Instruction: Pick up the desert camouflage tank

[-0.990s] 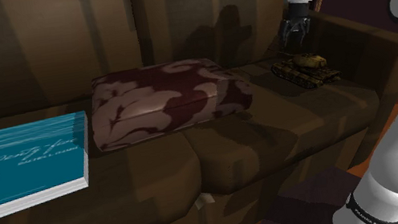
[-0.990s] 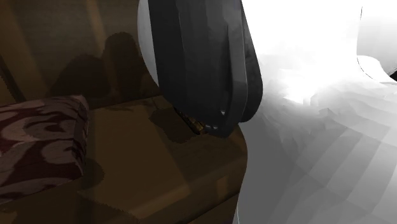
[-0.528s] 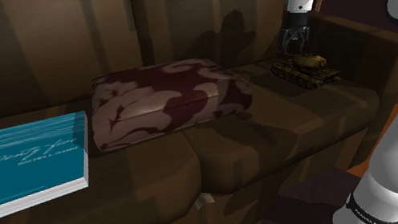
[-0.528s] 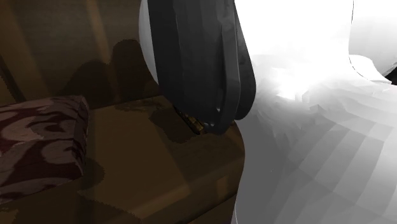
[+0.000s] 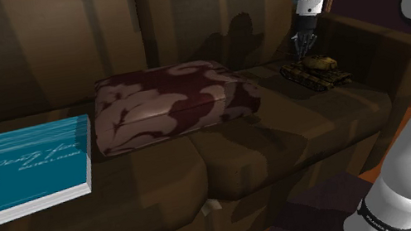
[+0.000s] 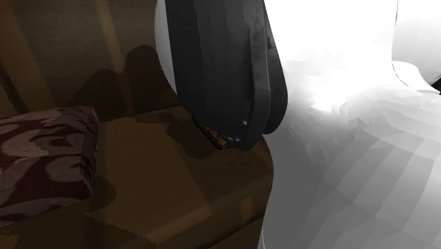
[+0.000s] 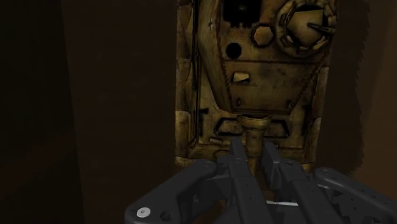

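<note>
Tank (image 5: 316,69) sits on the sofa (image 5: 227,157) at the shoulder view's upper right, with the gripper (image 5: 303,47) just above it. Second exterior view: the arm (image 6: 226,71) covers nearly all of it. Wrist view: the fingers (image 7: 236,153) clench only its thin barrel (image 7: 252,130), so I think the tank may swing or slip out on lifting.

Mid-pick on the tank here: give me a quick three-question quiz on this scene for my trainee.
1. True or false: the tank stands on the sofa seat, apart from the patterned cushion.
2. In the wrist view, what sits between the gripper fingers? A. the gun barrel B. a track C. a turret hatch
3. Which thing lies at the shoulder view's far left?
Key: 1 true; 2 A; 3 the teal book.
</note>
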`<state>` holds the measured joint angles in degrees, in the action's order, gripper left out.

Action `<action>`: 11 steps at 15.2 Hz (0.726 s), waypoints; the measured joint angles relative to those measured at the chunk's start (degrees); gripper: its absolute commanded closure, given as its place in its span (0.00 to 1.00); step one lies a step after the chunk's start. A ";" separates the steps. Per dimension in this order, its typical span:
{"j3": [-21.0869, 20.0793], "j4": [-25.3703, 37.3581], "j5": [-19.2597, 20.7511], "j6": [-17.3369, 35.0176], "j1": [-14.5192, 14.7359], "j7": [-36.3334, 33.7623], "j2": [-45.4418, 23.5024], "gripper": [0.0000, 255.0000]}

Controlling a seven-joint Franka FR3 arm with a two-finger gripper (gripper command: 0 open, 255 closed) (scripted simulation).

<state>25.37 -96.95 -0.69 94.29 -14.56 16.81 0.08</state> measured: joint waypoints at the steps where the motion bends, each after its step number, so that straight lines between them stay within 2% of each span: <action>1: 0.00 0.00 0.00 0.00 0.00 0.00 0.00 1.00; 5: 0.04 0.41 -0.05 -0.35 -0.04 0.09 -0.14 1.00; 11: 0.25 5.88 -0.53 -4.83 -0.26 0.47 -1.30 1.00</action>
<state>25.62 -91.07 -1.22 89.46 -14.82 17.28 -1.22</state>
